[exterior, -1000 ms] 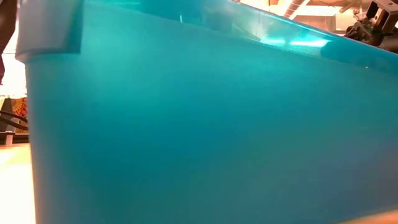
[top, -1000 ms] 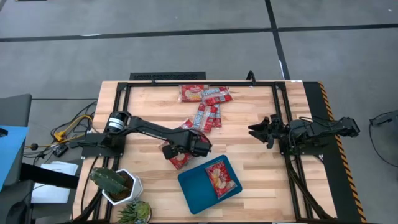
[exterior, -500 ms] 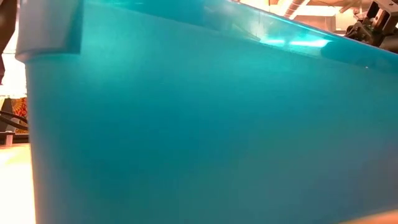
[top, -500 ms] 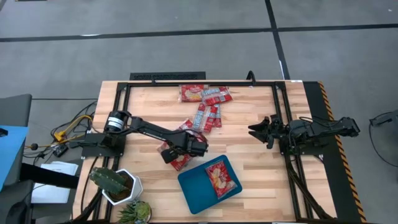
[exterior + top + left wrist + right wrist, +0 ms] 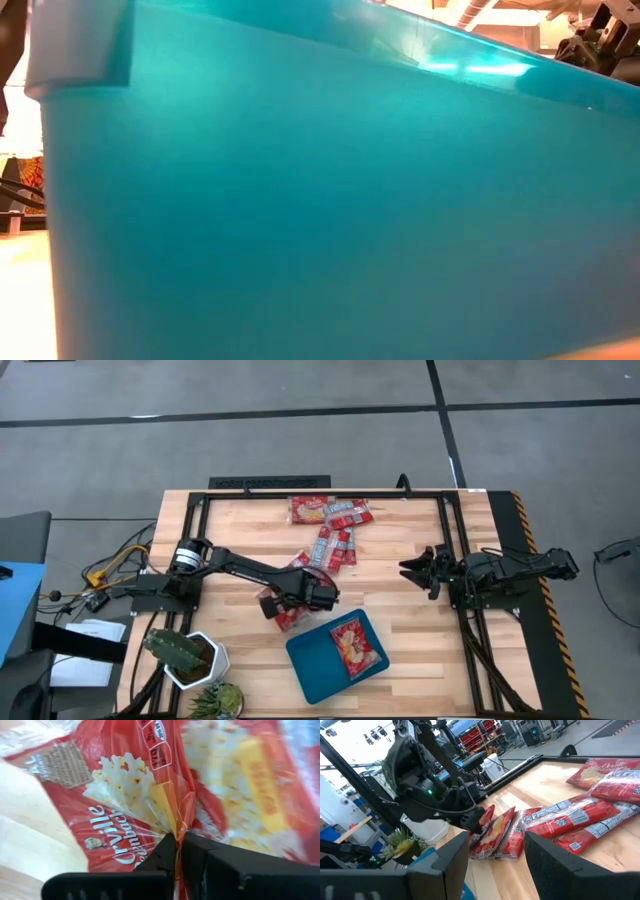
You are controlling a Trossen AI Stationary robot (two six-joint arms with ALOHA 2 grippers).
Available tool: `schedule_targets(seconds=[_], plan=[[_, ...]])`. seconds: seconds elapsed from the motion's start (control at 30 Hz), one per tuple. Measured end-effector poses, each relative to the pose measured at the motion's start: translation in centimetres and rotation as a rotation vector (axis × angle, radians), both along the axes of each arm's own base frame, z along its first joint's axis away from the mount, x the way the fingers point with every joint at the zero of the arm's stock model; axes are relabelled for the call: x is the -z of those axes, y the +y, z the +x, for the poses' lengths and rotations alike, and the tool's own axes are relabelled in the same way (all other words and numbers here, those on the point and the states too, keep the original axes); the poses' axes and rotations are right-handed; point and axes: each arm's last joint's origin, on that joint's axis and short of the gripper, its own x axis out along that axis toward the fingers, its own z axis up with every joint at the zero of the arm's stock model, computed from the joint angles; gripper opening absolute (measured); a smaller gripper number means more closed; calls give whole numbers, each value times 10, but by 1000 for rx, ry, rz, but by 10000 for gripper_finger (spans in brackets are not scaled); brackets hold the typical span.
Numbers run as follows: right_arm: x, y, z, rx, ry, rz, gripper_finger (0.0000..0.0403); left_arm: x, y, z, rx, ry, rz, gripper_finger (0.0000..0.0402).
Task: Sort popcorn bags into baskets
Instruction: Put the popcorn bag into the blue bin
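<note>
Two arms in frame; only the left one is engaged. My left gripper (image 5: 282, 607) sits low over the table (image 5: 400, 610) just off the upper-left corner of the teal basket (image 5: 312, 660), and its fingers (image 5: 165, 852) are pinched tight on a fold in the wrapper of a wide popcorn bag (image 5: 120, 815). On my left wrist camera I read "Orville" in white script on that bag, with a second line below that begins "Redenbach" before the fingers cut it off; a small portrait logo sits beside the name, popped corn is pictured above it, and a grey printed panel near one corner is too small to read. A second wide bag (image 5: 250, 785) with a yellow block overlaps it.

One wide packet (image 5: 357, 646) already lies flat inside the basket. A narrow-packet cluster (image 5: 335, 547) lies mid-table, and further packets (image 5: 330, 510) lie against the far frame rail. Their white labels are not legible to me.

My right gripper (image 5: 412, 570) hovers well apart to the right, jaws spread and holding nothing. My low camera is filled by the basket wall (image 5: 320, 200). A cactus pot (image 5: 190, 657) stands at the near-left corner.
</note>
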Motion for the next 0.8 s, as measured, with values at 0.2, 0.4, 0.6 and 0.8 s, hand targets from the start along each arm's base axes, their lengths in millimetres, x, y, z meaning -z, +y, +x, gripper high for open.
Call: schedule_targets(seconds=[0.2, 0.4, 0.6, 0.8], plan=[[0, 0, 0, 0, 0, -2, 207, -34, 0, 9, 73, -15, 53, 0], [0, 0, 0, 0, 0, -2, 203, -77, -1, 10, 122, 0, 73, 0], [0, 0, 0, 0, 0, -2, 205, -115, -20, 18, 165, -161, 67, 0], [0, 0, 0, 0, 0, -2, 200, -127, -60, 26, 174, -365, 28, 0]])
